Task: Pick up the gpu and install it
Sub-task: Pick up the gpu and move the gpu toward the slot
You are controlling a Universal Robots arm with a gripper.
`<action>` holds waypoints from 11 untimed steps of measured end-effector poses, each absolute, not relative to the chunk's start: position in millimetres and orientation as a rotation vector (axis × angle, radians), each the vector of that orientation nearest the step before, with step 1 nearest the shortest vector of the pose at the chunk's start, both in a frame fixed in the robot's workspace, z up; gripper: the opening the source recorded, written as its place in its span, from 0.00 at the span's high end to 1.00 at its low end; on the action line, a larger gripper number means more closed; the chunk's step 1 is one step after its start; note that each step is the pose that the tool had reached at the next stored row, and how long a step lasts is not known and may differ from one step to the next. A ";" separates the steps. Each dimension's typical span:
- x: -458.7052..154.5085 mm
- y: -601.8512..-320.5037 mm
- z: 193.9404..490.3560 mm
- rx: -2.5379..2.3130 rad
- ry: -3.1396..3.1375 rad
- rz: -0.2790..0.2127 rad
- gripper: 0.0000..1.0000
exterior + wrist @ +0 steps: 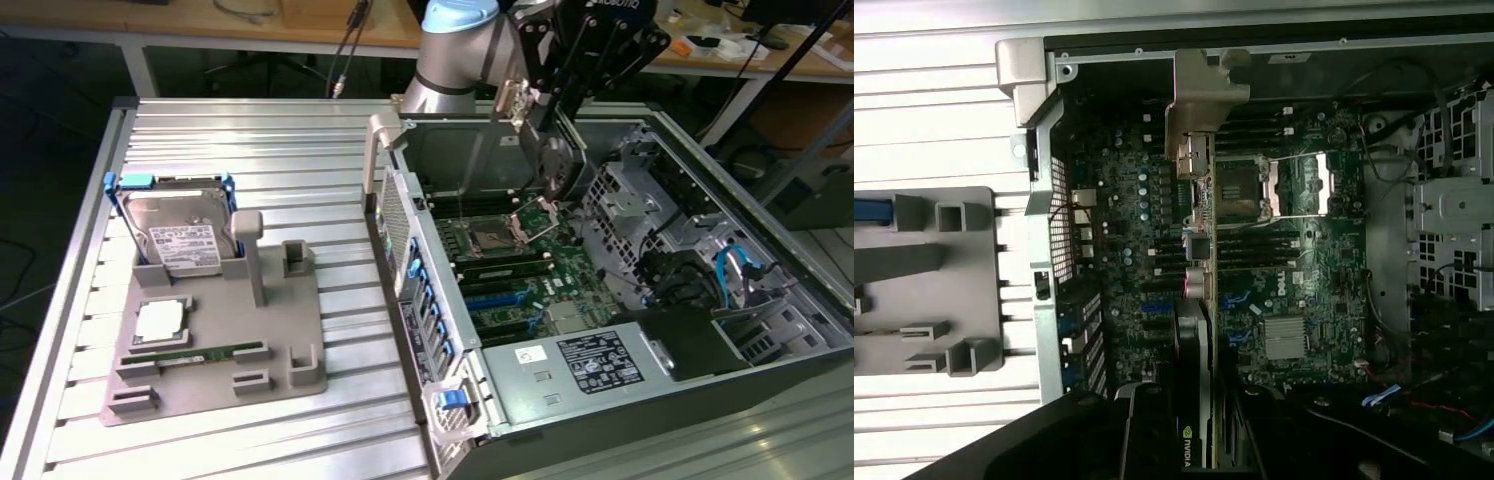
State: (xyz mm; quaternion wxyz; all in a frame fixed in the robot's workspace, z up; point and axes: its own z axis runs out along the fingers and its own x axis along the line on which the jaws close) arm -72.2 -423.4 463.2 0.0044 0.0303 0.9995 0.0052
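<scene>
Jaws on gpu [558, 165] over case [747, 400], slatted table [240, 130]

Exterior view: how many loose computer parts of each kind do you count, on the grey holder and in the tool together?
hard drive: 1
square silver chip: 1
RAM stick: 1
gpu: 1
Total: 4

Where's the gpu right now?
The gpu is gripped in the claw, on edge over the open computer case's motherboard, near the CPU socket, right of centre in the exterior view.
</scene>
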 end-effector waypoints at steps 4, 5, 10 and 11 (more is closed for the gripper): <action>-68.9 -423.3 463.2 0.094 3.131 0.016 0.73; -68.1 -423.4 463.2 0.094 3.131 0.016 0.73; -64.8 -423.3 463.2 0.093 3.131 0.016 0.73; -64.1 -423.3 463.2 0.093 3.131 0.016 0.73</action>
